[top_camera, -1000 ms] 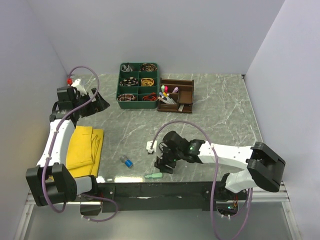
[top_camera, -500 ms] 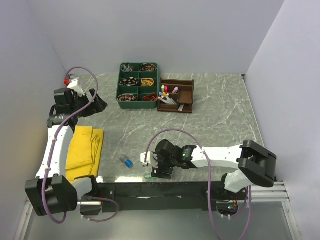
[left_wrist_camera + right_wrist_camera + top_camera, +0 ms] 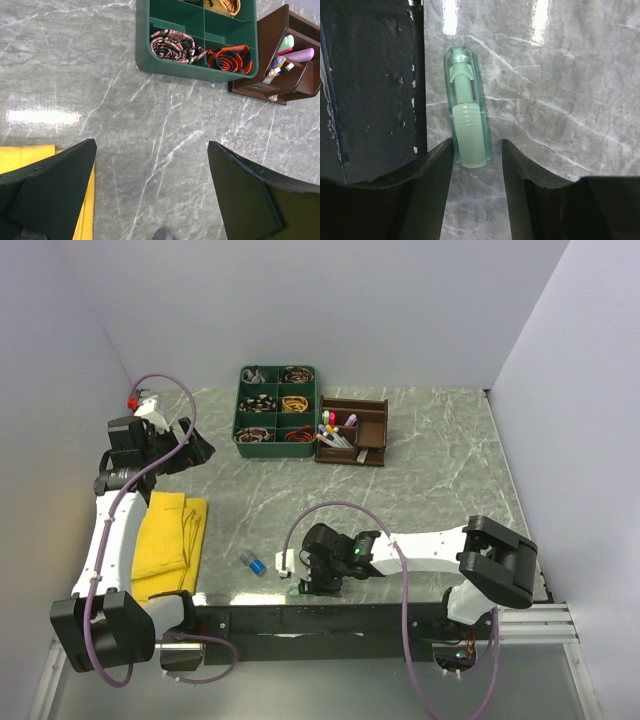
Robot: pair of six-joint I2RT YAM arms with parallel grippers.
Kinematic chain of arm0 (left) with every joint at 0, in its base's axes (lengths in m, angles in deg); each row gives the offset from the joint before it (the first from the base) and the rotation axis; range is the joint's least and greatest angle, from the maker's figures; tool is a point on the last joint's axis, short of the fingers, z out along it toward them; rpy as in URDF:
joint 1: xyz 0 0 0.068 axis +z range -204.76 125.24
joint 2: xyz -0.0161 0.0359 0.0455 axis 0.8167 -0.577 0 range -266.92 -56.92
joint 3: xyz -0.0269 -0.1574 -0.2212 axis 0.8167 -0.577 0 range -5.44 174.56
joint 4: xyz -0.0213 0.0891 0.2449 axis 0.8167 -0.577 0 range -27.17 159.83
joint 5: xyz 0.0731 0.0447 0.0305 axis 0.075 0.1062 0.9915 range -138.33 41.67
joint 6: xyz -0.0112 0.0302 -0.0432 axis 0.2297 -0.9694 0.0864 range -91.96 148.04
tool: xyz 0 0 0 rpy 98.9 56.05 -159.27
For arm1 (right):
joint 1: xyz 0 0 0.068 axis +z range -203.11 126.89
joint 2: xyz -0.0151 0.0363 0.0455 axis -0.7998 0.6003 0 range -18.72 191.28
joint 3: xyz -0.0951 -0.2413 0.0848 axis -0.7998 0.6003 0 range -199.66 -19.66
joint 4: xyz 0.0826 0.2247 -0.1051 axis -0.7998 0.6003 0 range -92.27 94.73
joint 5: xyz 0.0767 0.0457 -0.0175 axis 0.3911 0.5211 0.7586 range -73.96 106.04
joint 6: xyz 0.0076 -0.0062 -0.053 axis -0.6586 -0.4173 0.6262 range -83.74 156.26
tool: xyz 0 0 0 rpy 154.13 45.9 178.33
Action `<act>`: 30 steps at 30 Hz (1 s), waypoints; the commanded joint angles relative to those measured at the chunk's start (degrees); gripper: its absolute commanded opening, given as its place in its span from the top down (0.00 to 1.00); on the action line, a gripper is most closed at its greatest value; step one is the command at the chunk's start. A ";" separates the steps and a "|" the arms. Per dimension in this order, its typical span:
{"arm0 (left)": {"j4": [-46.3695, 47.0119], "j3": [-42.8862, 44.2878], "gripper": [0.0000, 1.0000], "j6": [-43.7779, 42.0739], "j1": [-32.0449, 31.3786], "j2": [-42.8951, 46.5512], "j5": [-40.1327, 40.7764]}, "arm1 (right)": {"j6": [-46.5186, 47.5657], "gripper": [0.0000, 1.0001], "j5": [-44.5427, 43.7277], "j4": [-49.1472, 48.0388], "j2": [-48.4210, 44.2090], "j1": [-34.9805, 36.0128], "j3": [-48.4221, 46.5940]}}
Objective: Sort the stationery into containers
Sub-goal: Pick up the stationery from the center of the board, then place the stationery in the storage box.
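Mostly translucent, the mint eraser point(image 3: 466, 112) shows a ribbed pale-green core.

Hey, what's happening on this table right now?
The right gripper is down at the near edge of the table. Its jaws straddle a mint-green stationery piece lying flat, with a gap on one side, so it is not clamped yet. The left gripper hangs wide open and empty near the yellow cloth. A blue-and-clear stationery piece lies loose, and several markers already stand in the brown organiser.
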 commanded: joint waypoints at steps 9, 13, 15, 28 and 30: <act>2.19 -0.50 0.01 0.24 -0.12 1.49 -0.23 | -1.34 0.85 -1.70 1.40 0.57 0.61 -2.88; 0.87 1.17 0.01 -0.11 -0.03 0.26 -0.58 | -2.99 0.97 -5.30 1.74 -1.54 -1.75 -2.97; 0.17 3.01 0.01 -0.46 -0.12 -1.05 -1.11 | -5.54 0.98 -7.06 2.45 -4.08 -5.17 -4.11; 0.61 12.59 0.01 1.73 -0.91 -10.72 -1.82 | -37.08 1.00 -9.78 5.53 -6.03 -36.98 -12.20; 0.52 13.47 0.01 1.64 -1.00 -11.16 -1.46 | -39.99 1.00 -11.54 5.88 -4.71 -39.72 -12.55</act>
